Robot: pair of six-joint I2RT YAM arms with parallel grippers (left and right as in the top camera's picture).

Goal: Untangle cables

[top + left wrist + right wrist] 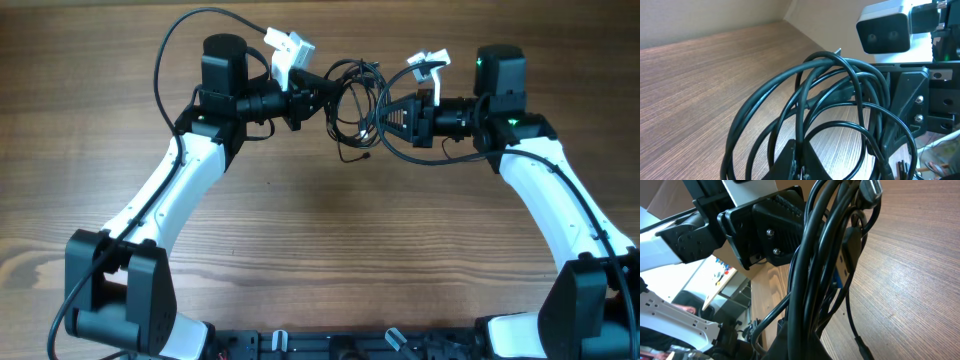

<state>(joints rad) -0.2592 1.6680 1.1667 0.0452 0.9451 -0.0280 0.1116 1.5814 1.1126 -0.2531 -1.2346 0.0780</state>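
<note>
Tabletop (pixel 320 250) spreads overhead; wrist views crowd with cables (pixel 807 280).

Glossy black cables on matt wood grain

Here are the cables (pixel 350 100): smooth black sheathing, with a soft shine running along every loop. Beneath them the table (pixel 320 250) is brown wood with fine straight grain, matt and free of glare. Left of the bundle, the left gripper (pixel 322 95) is dull black plastic, ribbed in places, with small bright metal screws (pixel 769 231). Right of the bundle, the right gripper (pixel 388 115) has the same matt black finish. Just past the loops sits a camera housing (pixel 885 27) in smooth white satin plastic. Further out from the cables, the arm shells (pixel 165 190) are glossy white plastic.
</note>
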